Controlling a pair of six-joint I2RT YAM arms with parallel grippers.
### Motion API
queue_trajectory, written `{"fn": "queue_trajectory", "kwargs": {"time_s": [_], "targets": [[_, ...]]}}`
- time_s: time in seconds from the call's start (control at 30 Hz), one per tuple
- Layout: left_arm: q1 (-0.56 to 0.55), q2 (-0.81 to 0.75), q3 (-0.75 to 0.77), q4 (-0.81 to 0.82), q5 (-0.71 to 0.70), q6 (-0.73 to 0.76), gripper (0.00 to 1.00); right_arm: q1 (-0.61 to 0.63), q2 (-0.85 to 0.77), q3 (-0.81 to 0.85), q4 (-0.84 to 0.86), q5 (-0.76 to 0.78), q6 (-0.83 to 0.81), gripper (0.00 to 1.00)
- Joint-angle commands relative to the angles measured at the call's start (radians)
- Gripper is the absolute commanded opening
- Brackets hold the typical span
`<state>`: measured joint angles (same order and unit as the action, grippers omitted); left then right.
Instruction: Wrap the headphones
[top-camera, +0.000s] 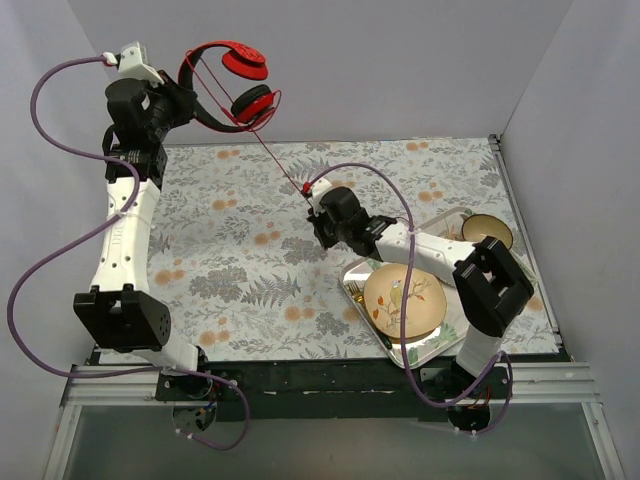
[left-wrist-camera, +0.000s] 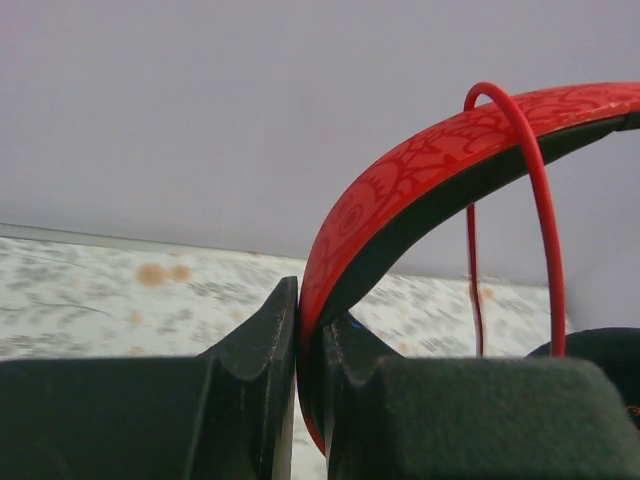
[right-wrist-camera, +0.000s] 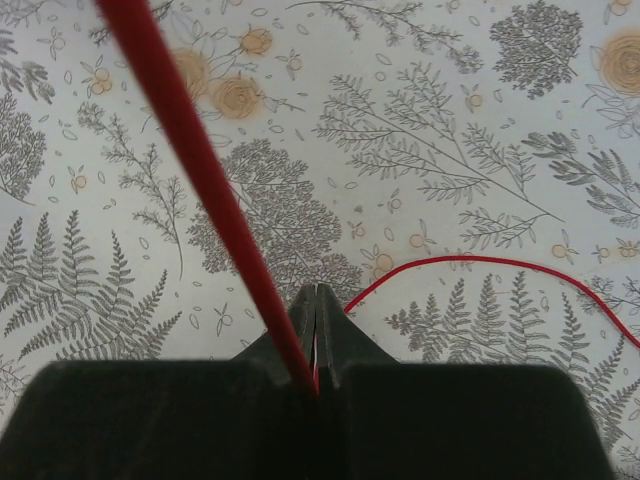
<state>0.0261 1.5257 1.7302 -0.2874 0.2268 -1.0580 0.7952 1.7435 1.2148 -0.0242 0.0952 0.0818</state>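
Left gripper (left-wrist-camera: 312, 312) around red headphones (left-wrist-camera: 420, 165)

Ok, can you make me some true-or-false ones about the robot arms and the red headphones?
1. The left gripper is shut on the headband of the headphones. True.
2. The headphones lie down flat. False: they are held up above the table.
3. The right gripper pinches the red cable. True.
4. The plate is in the right gripper. False: it rests on the tray.
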Motion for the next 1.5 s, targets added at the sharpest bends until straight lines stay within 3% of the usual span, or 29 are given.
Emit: {"fn": "queue_trajectory", "kwargs": {"time_s": [0.0,0.1,0.37,0.57,0.83,1.03,1.13,1.3,1.47], "targets": [[0.023,-0.016,-0.038,0.237,-0.335,0.186,0.0,0.039,-0.033,-0.035,0.026,0.08,-0.024,0.01],[0.024,-0.004,-0.073,0.332,-0.411,0.288,0.0,0.061,-0.027,-0.041,-0.028,0.106,-0.03,0.01],[0.029,0.031,-0.124,0.404,-0.438,0.363,0.0,0.203,-0.001,0.035,-0.095,0.093,-0.079,0.01],[0.026,0.113,-0.165,0.453,-0.504,0.479,0.0,0.364,-0.018,0.173,-0.187,0.077,-0.246,0.01],[-0.012,0.159,-0.332,0.619,-0.551,0.711,0.0,0.391,-0.105,0.276,-0.22,-0.002,-0.269,0.01],[-0.135,0.039,-0.541,0.633,-0.387,0.852,0.0,0.329,-0.093,0.411,-0.293,0.276,-0.34,0.01],[-0.211,-0.013,-0.609,0.559,-0.336,0.95,0.0,0.227,-0.046,0.532,-0.324,0.345,-0.366,0.01],[-0.311,-0.099,-0.698,0.42,-0.271,1.015,0.0,0.084,0.022,0.702,-0.349,0.345,-0.37,0.01],[-0.385,-0.165,-0.718,0.253,-0.147,1.009,0.0,-0.054,0.073,0.769,-0.358,0.298,-0.355,0.01]]}}
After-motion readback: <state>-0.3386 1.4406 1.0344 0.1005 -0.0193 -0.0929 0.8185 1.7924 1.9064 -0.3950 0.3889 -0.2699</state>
